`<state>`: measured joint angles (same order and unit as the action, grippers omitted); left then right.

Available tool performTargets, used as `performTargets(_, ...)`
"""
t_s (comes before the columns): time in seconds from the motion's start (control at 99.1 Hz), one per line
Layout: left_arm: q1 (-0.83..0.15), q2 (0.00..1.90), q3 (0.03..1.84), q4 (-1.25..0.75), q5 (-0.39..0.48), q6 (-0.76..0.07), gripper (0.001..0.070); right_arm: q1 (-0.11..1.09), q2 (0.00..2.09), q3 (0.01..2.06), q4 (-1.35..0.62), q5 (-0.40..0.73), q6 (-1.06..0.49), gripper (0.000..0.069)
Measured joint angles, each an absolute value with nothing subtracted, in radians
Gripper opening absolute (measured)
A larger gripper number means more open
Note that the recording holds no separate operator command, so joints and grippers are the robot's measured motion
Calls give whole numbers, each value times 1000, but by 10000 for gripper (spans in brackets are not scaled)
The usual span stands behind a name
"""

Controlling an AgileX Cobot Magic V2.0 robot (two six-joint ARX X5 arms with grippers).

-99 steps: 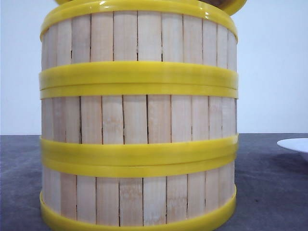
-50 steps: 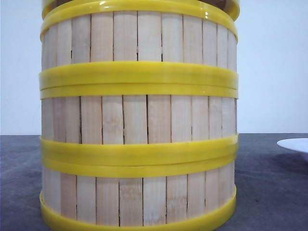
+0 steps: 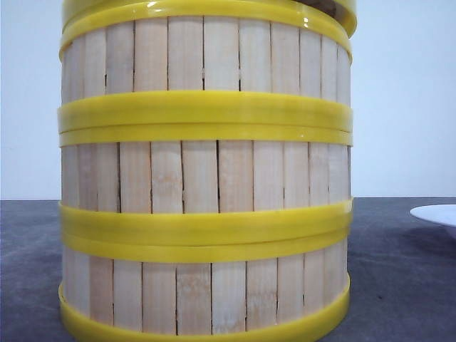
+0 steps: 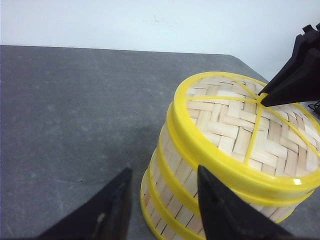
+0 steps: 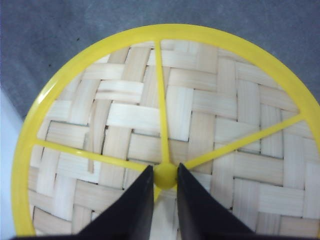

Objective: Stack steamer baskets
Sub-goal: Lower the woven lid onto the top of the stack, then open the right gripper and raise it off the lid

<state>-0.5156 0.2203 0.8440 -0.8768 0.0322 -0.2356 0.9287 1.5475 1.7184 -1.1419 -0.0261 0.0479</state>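
The stack of steamer baskets point(image 3: 205, 178) stands on the dark table point(image 4: 70, 110), filling the front view, a white plate point(image 3: 436, 214) well off to its right. The right gripper point(image 5: 165, 187) pinches the yellow hub point(image 5: 165, 175) where the top basket's point(image 4: 245, 135) spokes meet. The left gripper point(image 4: 160, 200) hangs open beside the stack, empty. Bamboo likely light, stiff; glossy rims may slip, so the hub or wall suits best.

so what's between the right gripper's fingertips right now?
The yellow hub of the top basket, where its spokes meet; right gripper pinches it, per right wrist view.
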Motion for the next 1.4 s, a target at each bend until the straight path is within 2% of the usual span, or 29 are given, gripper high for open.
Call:
performTargets(0.514, -516, 220, 844, -879, 33, -236, 234, 929, 1572, 1720, -1151, -30, 33, 57)
performTargets(0.585, -516, 220, 844, -879, 32, -236, 234, 929, 1572, 1720, -1153, -29, 32, 103)
performTargets(0.706, -516, 220, 844, -879, 33, -236, 234, 929, 1573, 1720, -1156, -26, 32, 253)
performTargets(0.817, -516, 220, 844, -879, 32, -236, 234, 929, 1573, 1720, -1155, -26, 32, 298)
performTargets(0.958, -516, 220, 844, -879, 33, -236, 234, 929, 1573, 1720, -1148, -18, 29, 307)
performTargets(1.11, -516, 220, 844, -879, 32, -236, 234, 928, 1547, 1732, -1138, 60, 26, 307)
performTargets(1.402, -516, 220, 844, -879, 32, -236, 234, 928, 1328, 1766, -1027, 205, 25, 307)
